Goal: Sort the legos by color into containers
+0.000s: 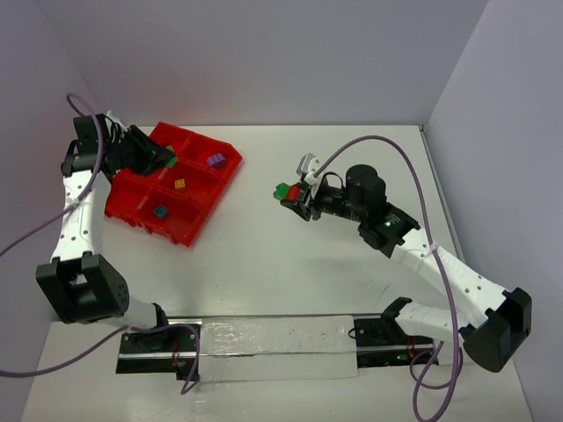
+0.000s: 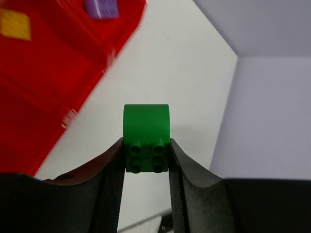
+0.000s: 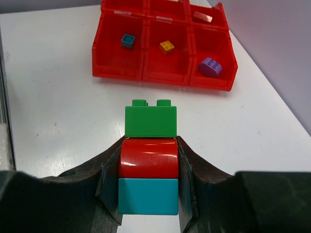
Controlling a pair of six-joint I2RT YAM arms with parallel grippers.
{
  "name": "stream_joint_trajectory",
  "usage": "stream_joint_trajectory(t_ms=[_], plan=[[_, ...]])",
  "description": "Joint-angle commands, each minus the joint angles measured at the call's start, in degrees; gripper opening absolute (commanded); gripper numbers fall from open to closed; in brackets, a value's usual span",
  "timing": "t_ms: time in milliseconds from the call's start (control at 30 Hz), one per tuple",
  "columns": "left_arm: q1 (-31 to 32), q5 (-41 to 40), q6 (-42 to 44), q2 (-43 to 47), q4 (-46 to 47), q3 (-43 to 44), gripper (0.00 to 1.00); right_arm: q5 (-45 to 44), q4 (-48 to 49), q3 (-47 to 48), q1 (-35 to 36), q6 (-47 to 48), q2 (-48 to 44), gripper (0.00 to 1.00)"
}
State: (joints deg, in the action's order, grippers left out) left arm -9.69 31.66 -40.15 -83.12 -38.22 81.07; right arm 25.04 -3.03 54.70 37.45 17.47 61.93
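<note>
Leftmost, the left hand hangs over the far end of the red tray, which lies askew toward 10 o'clock on the white surface. Its fingers are clamped on a single green lego, studs toward the wrist camera. Which compartment lies under it I cannot tell, since that wrist view shows the tray only as a blur cut off at 10 o'clock. The left wall stands close behind this arm at 9 o'clock, leaving little room there. Along the tray's 3 o'clock side, one compartment each holds a blue lego, a yellow lego and a purple lego, all lying loose and apart from the walls. The row behind them is cropped by the top of the right wrist view and its contents are hard to make out. Bare surface runs from the tray's 3 o'clock edge to the right hand, with nothing standing between. That hand is closed on a three-lego stack, gripped at the red middle piece, green on top and cyan below. A purple cable arches above the right arm, and the right wall bounds the surface at 3 o'clock, well apart from the hand.
</note>
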Motion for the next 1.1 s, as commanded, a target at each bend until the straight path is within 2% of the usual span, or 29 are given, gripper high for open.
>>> stream_joint_trajectory(t_ms=[0,100,200,367,467,633,733,767,867,967,1067], plan=[[-1.91,-14.16,0.66,-7.02,-2.03,7.78,0.00,-0.15,0.13,-0.03,-0.19,-1.47,-1.82,0.00],[-3.76,-15.93,1.02,-10.56,-2.44,9.07,0.00,-1.00,-0.97,-0.32,-0.19,-1.63,-2.56,0.00],[-6.25,-21.82,0.95,-9.83,-2.05,7.50,0.00,-1.85,-1.07,-1.26,-0.15,-1.93,-3.65,0.00],[-11.22,-25.31,1.60,-10.45,-2.79,5.13,0.00,-1.47,-1.07,-2.01,-0.19,-2.21,-3.51,0.00],[-11.84,-24.91,1.57,-11.52,-1.92,3.40,0.00,-0.87,-0.76,-2.02,-0.19,-2.26,-2.88,0.00],[-11.84,-31.29,-0.19,-13.14,-0.26,-1.25,0.00,-0.46,-0.48,-1.72,-0.19,-2.85,-2.45,0.00],[-11.84,-31.39,-0.63,-13.66,1.55,-3.02,0.05,-0.61,0.04,-2.32,-0.19,-3.23,-2.88,0.00],[-11.84,-31.37,-0.62,-14.01,1.38,-2.92,0.07,-0.69,0.11,-2.49,-0.19,-3.32,-3.05,0.00],[-11.93,-33.52,0.25,-14.35,0.78,-2.24,0.24,-0.69,-0.67,-2.49,-0.10,-3.66,-3.40,0.00],[-11.84,-34.61,1.40,-14.26,0.21,-1.84,0.50,-1.02,-0.87,-3.04,-0.19,-3.73,-3.95,0.00],[-11.84,-34.63,2.29,-14.35,-0.30,-1.23,0.69,-0.88,-0.71,-3.33,-0.19,-3.88,-4.24,0.00]])
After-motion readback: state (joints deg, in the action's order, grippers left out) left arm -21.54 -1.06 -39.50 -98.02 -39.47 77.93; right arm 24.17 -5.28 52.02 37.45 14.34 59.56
